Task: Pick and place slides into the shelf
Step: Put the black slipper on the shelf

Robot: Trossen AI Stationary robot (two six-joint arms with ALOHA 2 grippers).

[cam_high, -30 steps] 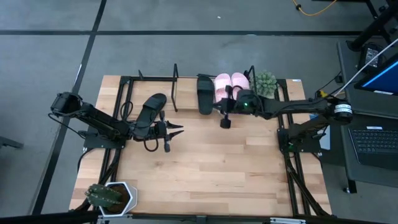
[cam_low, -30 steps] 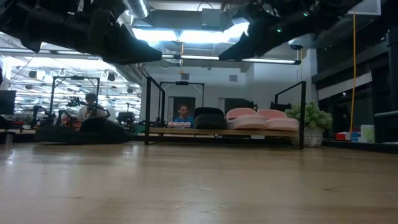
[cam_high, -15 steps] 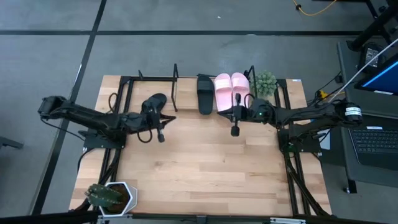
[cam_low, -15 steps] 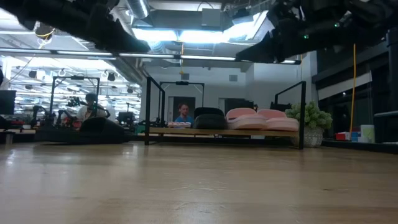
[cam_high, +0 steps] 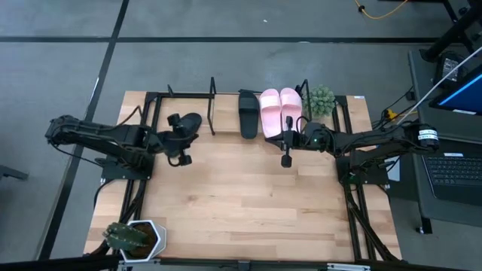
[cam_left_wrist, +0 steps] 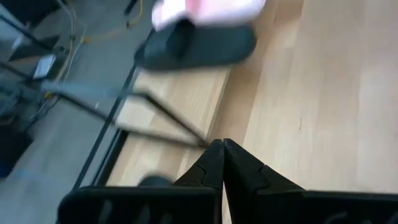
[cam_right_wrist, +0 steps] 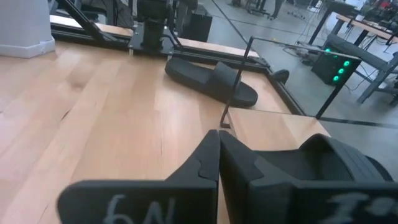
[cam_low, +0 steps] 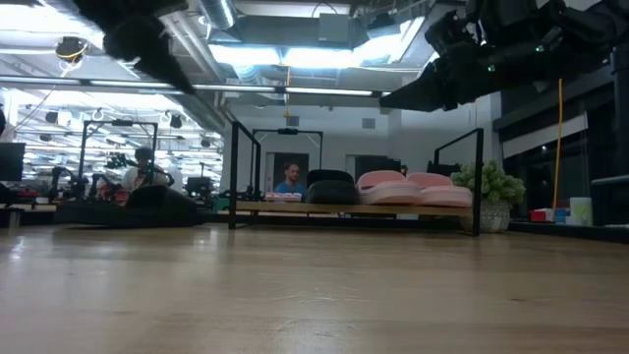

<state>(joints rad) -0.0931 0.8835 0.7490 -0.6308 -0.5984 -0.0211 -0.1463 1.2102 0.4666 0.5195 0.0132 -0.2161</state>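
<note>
The last black slide lies on the tabletop just left of the shelf, its long axis slanting far-right. The left gripper, fingers pressed together and empty, hovers just near of it, arm stretched rightward. The right gripper, also closed and empty, waits by the pink slides.

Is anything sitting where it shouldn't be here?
One black slide lies on the tabletop just outside the shelf's left end frame, while the other black slide and both pink slides sit on the board. The left gripper, shut and empty, is beside the stray one.
</note>
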